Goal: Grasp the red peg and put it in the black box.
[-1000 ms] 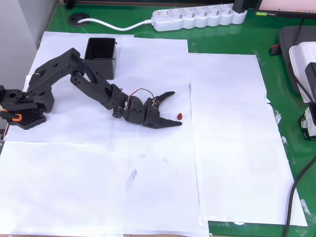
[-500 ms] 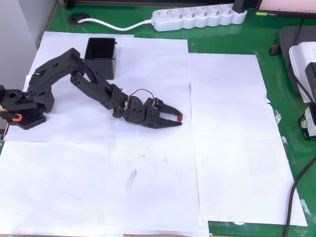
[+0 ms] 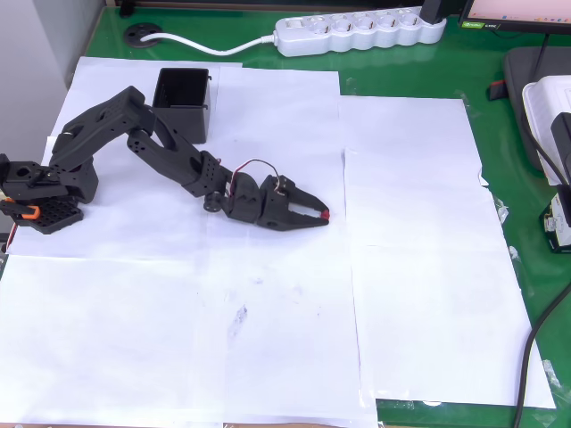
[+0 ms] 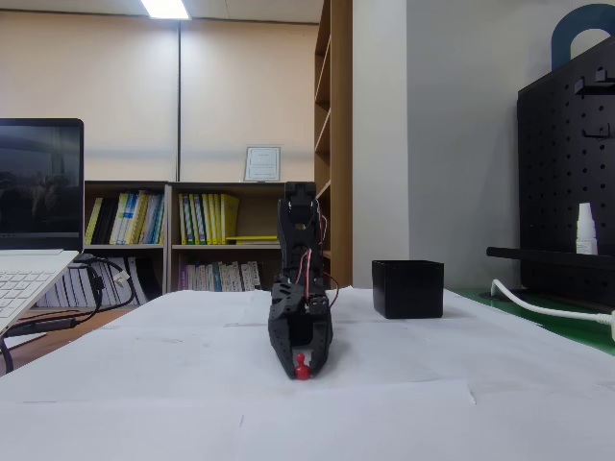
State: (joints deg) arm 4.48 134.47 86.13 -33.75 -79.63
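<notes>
1. The black two-finger gripper (image 3: 323, 216) sat low on the white paper sheets (image 3: 428, 267), jaws clamped on the tiny dark red peg (image 4: 302, 366); grasp apparently made.
2. Lifting and carrying remained; the small square black plastic box (image 3: 183, 103) stood well apart, near the arm's base.

The green desk (image 3: 401, 67) carries white paper sheets (image 3: 268, 330), and the black box (image 3: 183, 104) and a white power strip (image 3: 361, 31) stand on it.

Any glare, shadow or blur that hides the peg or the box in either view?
Overhead view: even light, sharp; small dark red peg shows at the black tool's tips. Fixed view: ceiling lamp glares; square black plastic box is dark against the wall but clear.
</notes>
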